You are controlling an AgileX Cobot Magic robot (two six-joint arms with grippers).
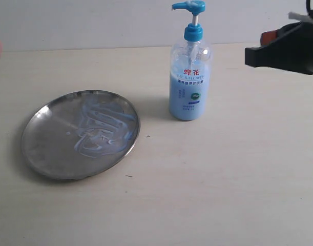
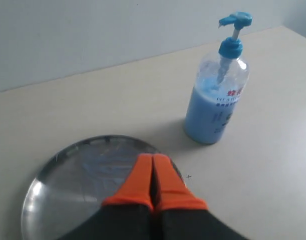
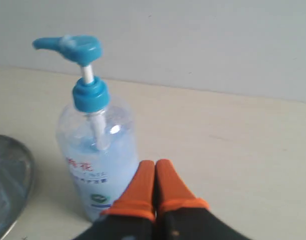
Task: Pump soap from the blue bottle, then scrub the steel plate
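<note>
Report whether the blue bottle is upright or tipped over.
Upright: the blue bottle stands on its base, with the pump head at the top.

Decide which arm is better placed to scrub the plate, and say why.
Left: its shut jaws face the plate, already smeared with soap; the right's face the bottle.

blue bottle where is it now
The blue bottle stands upright right of centre in the exterior view, apart from the steel plate to its left.

Beige table [image 1: 223,195], white wall [image 1: 95,20]
</note>
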